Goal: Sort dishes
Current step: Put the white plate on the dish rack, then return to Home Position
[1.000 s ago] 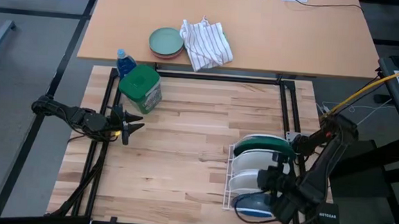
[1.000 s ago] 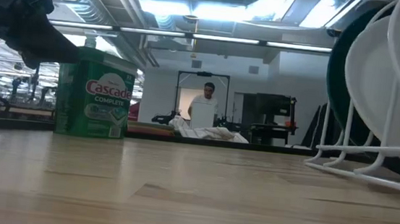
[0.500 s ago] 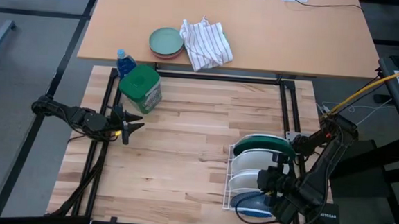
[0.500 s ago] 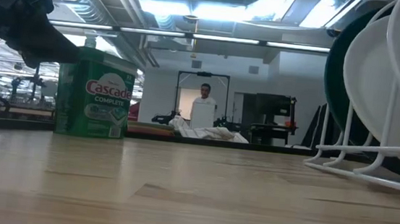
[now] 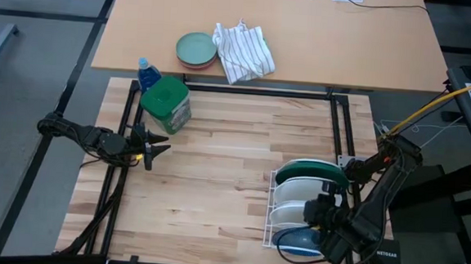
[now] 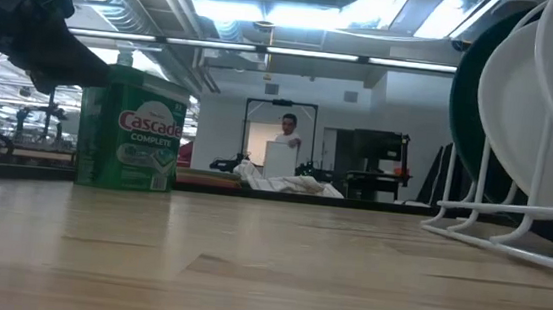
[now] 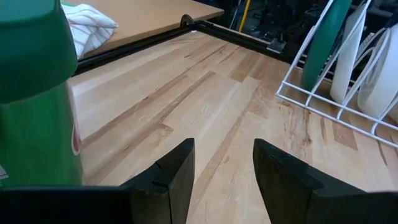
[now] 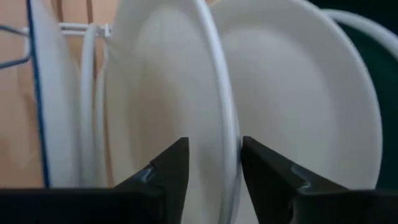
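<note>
Seen from above, a wooden table. At its left edge the left gripper (image 5: 154, 150) waits, its fingers spread and pinching nothing, pointing across the bare wood. Just behind it stands a green detergent tub (image 5: 166, 104) with a blue-capped bottle (image 5: 145, 71) beside it. Farther back, on a separate tan desk (image 5: 347, 41), sit a pale green dish (image 5: 195, 48) stacked on a pinkish one and a striped cloth (image 5: 242, 52) (none of these belong to the job).

At the right front of the table is a white wire rack (image 5: 273, 201) with all four plates standing on edge in its slots: the dark green plate (image 5: 311, 167) at the back, then the first white plate (image 5: 298, 186), the second white plate (image 5: 290, 211), and the small blue-patterned plate (image 5: 298, 250) nearest the front.

The right gripper (image 8: 213, 163) is at the rack. In its wrist view the fingers are parted, one on each side of a white plate's rim, though whether they touch it is not clear.

By the look of it, sorting is all but done: every plate sits in the rack and none lies on the table.
</note>
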Available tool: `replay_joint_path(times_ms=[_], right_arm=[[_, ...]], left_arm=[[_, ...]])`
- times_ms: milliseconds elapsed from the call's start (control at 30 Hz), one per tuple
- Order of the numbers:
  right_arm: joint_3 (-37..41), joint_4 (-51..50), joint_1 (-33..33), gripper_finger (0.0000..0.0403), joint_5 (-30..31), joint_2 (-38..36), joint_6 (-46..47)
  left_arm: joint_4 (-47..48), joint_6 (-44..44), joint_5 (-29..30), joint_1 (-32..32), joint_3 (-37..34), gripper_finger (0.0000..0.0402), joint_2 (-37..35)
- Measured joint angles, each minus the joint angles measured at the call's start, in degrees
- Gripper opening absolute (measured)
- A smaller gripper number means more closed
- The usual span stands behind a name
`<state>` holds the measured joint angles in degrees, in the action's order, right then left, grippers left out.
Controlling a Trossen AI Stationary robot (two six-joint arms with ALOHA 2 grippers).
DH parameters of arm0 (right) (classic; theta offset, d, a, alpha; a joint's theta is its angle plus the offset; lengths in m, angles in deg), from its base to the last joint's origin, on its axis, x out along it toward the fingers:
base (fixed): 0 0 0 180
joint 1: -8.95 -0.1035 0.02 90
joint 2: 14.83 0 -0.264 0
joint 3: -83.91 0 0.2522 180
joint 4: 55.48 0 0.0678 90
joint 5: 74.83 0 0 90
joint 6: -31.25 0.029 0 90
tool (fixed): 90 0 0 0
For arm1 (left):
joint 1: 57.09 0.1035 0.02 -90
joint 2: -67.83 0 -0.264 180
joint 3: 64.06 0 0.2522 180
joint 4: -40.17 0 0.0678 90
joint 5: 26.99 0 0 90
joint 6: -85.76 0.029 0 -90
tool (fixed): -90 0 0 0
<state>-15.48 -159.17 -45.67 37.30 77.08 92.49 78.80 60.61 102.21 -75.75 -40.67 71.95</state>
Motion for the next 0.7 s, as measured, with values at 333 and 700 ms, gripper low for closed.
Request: replay_joint_path(times_ms=[333,700], right_arm=[[-5.3,-0.1,0.3,0.0155,-0.7,-0.3,-0.2],[-10.4,0.0,0.3,0.0154,8.2,-8.1,-1.1]], left_arm=[[-0.3,0.0,0.0,0.0,0.0,0.0153,0.0],[-2.2,6.0,0.5,0.0,1.8,0.0153,0.0]])
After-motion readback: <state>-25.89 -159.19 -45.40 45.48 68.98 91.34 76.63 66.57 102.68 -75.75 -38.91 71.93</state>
